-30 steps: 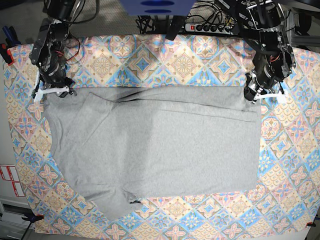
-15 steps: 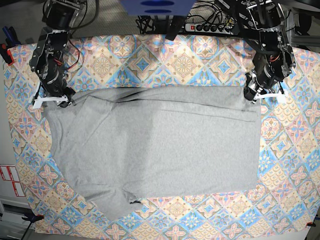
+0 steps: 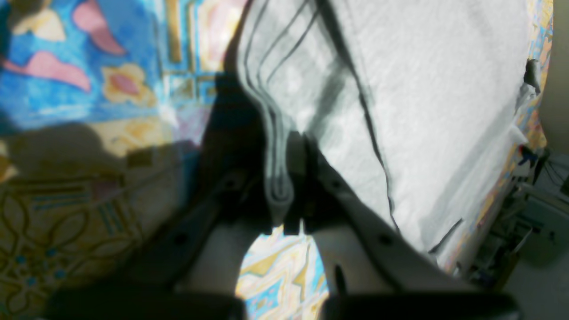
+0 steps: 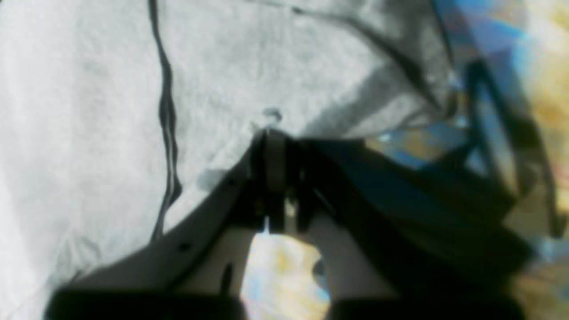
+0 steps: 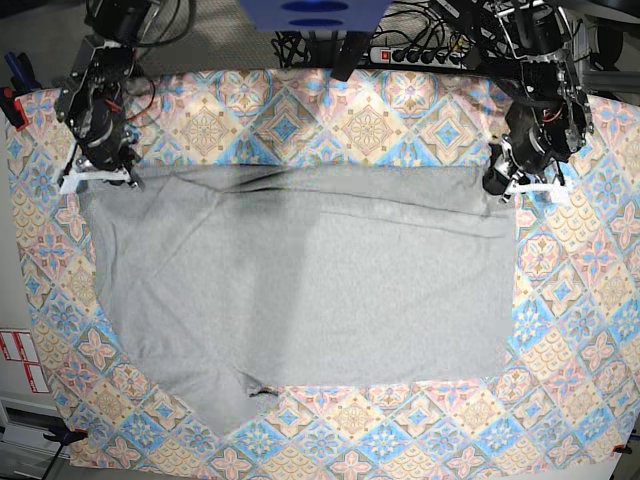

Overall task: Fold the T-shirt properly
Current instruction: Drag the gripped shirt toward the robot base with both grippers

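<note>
The grey T-shirt (image 5: pixel 300 280) lies spread on the tile-patterned tablecloth (image 5: pixel 360 120), plain side up, no lettering in view. My left gripper (image 5: pixel 505 188) is at the shirt's far right corner. In the left wrist view it (image 3: pixel 284 195) is shut on a folded edge of the T-shirt (image 3: pixel 400 89). My right gripper (image 5: pixel 98 177) is at the far left corner. In the right wrist view it (image 4: pixel 275 178) is shut on the T-shirt's edge (image 4: pixel 89 111). One sleeve (image 5: pixel 225 405) sticks out at the near left.
A power strip and cables (image 5: pixel 420 52) lie off the table's near left corner. The tablecloth shows as a wide band behind the shirt and narrower strips at its sides and front. White labels (image 5: pixel 20 360) sit off the table's left edge.
Both grippers now hold the shirt's far edge. The right gripper has just closed on the left corner.
</note>
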Available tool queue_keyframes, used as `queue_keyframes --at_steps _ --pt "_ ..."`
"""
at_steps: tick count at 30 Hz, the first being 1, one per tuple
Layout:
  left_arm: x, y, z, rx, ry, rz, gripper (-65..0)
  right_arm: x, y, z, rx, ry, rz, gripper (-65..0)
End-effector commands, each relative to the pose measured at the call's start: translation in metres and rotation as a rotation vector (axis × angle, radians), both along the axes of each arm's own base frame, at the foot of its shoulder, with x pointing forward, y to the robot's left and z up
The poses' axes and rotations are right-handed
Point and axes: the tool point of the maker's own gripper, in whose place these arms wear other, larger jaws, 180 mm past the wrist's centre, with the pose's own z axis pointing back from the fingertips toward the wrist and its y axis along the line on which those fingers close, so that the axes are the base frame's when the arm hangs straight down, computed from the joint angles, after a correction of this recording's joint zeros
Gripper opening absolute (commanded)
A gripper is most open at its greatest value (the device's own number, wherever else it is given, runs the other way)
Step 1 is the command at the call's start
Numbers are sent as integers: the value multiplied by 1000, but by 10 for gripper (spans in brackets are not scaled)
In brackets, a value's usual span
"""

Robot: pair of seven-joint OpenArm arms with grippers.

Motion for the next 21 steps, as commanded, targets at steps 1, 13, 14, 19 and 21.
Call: queue_keyframes --at_steps 1,13,14,19,21 --pt "-14 7 -4 20 50 -21 -650 0 -15 12 -44 -20 -9 -650" --pt "-87 21 -11 89 147 -98 -650 -66 -23 21 -124 60 24 -650" --pt "-93 21 -9 97 151 -109 -650 -71 -23 21 -127 68 26 -650" --pt "-112 19 3 134 154 -150 -650 -101 -16 11 -97 157 47 -650" --pt "-120 19 4 138 165 -155 -650 -107 -15 9 -87 178 51 -650"
